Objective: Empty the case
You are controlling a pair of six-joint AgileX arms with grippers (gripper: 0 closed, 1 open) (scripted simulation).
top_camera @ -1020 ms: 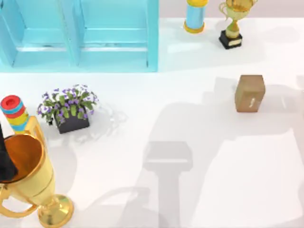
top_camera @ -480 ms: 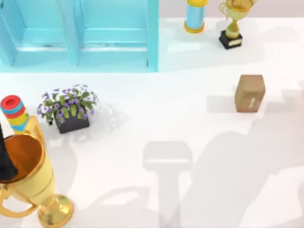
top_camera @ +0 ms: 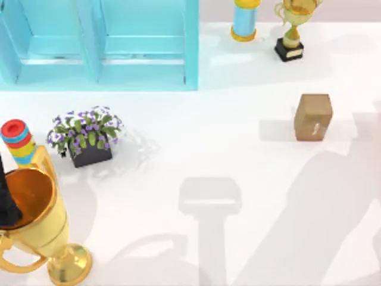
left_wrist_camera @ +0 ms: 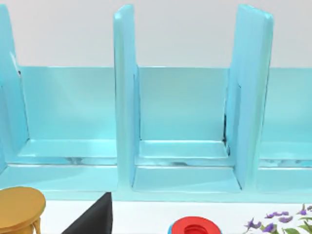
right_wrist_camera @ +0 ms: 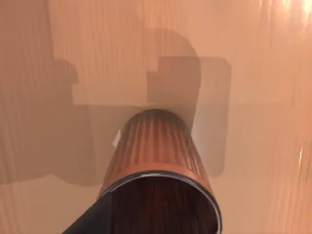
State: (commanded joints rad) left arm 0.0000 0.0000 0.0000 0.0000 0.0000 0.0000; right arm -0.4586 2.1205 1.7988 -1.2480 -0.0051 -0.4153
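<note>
The turquoise case (top_camera: pixel 98 42) stands at the back left; the compartments (left_wrist_camera: pixel 183 122) facing the left wrist camera hold nothing. My left gripper (top_camera: pixel 6 205) shows as a black part over the bowl of a large gold trophy (top_camera: pixel 38 229) at the front left, and again as a black wedge (left_wrist_camera: pixel 95 219) in the left wrist view. In the right wrist view a ribbed brown cup (right_wrist_camera: pixel 156 165) hangs close under the camera over an orange wooden surface, mouth toward the camera, with my right gripper (right_wrist_camera: pixel 156 214) shut on it.
In front of the case stand a purple flower pot (top_camera: pixel 86 136) and a stack of coloured rings (top_camera: pixel 16 140). At the back right stand a blue cylinder (top_camera: pixel 244 21) and a small trophy (top_camera: pixel 292 30). A brown box (top_camera: pixel 312 116) lies at the right.
The right arm's shadow on the table has slid toward the right edge. The left gripper, the trophy and the other things have not moved.
</note>
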